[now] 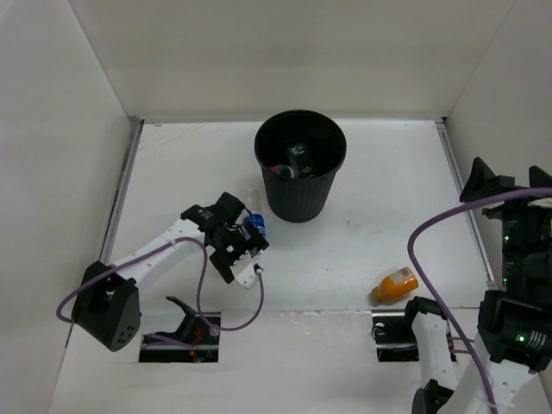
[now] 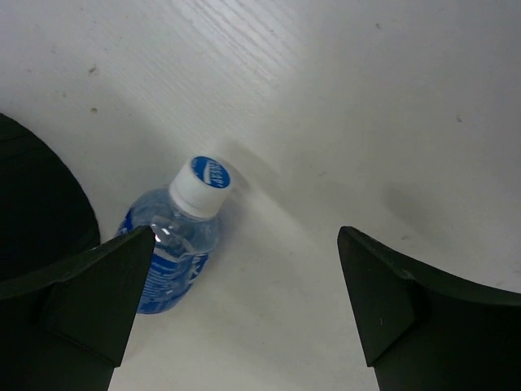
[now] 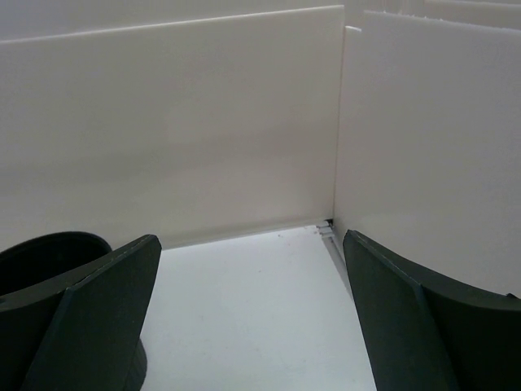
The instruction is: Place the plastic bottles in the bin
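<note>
Your left gripper (image 2: 246, 236) hangs in front of the bin (image 1: 300, 200) and a little to its left. Its fingers are spread wide and grip nothing. The blue-label bottle (image 2: 172, 248) lies on the smooth white table (image 1: 362, 241), just beside 1 finger. The stubby orange bottle (image 1: 395, 285) lies in front of the bin to its right, with bare table around it. Inside the ribbed, tapered black bin a clear bottle (image 1: 298, 157) shows. Your right gripper (image 3: 251, 238) is also released, well right of the bin near the side wall (image 3: 423, 122).

Left tool (image 1: 245, 241) over blue-label bottle (image 1: 254, 226)
</note>
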`<state>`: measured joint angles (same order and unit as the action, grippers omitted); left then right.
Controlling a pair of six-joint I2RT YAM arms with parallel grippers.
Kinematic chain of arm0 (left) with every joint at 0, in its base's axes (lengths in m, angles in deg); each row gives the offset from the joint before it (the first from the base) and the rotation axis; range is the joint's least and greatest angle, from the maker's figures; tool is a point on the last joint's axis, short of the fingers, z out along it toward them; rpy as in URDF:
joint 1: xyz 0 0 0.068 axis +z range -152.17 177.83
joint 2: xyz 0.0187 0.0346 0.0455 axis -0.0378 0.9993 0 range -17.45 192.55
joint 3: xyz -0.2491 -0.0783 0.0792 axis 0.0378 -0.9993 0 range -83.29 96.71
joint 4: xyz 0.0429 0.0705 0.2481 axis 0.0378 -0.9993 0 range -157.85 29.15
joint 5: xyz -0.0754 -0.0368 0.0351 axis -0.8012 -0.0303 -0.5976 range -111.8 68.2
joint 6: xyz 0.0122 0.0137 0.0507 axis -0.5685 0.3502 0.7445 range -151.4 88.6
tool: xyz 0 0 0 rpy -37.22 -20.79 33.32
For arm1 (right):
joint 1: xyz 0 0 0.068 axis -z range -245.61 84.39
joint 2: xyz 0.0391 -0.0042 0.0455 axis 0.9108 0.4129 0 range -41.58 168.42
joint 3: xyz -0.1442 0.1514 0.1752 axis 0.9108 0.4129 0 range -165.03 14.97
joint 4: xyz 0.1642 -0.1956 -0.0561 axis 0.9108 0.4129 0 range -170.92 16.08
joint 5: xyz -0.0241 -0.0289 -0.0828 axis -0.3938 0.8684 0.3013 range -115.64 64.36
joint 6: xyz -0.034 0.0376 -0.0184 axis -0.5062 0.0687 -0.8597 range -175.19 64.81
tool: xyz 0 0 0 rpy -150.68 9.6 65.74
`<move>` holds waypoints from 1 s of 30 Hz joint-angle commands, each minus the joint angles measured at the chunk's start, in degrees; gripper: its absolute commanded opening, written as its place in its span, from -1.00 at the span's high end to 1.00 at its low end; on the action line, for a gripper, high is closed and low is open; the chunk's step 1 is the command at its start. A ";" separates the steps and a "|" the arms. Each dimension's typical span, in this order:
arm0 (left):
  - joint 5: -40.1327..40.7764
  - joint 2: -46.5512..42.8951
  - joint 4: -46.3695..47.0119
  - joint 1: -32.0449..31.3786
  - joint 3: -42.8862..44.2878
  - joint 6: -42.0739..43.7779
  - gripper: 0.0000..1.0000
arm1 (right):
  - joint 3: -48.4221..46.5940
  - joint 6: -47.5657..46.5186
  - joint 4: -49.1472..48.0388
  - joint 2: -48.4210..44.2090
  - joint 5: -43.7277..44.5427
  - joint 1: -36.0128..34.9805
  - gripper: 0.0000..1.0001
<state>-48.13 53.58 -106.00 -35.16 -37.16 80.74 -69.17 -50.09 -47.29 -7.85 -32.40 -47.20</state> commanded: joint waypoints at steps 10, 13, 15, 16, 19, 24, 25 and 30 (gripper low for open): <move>3.82 2.89 10.87 -2.56 2.83 43.94 -0.95 | 4.95 4.38 1.44 -5.61 -3.78 0.09 -1.00; 4.35 3.15 9.73 -1.94 1.78 48.34 -0.96 | 4.25 6.49 0.30 -5.79 -5.53 0.18 -1.00; 5.05 2.98 7.89 -1.94 1.68 49.75 -0.96 | 3.98 7.98 -0.49 -6.05 -7.20 0.09 -1.00; 5.49 3.15 5.79 -2.12 2.38 50.02 -0.95 | 3.90 8.78 -0.67 -6.22 -7.82 0.09 -1.00; 5.50 4.29 2.52 -2.47 3.79 51.25 -0.95 | 3.46 10.62 -0.93 -7.28 -9.23 0.53 -1.00; 5.58 9.38 9.71 -3.26 4.49 51.34 -0.95 | 3.10 13.52 -0.93 -8.69 -11.95 1.84 -1.00; 5.50 10.70 11.29 -3.43 5.02 51.25 -0.95 | 3.02 14.05 -0.93 -8.77 -12.74 2.11 -1.00; 5.67 17.47 17.36 -3.17 8.09 51.51 -0.95 | 2.31 16.78 -0.76 -8.69 -15.38 3.16 -1.00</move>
<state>-41.94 69.03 -92.54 -38.44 -32.24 82.03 -65.34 -36.51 -45.43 -16.66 -44.82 -44.88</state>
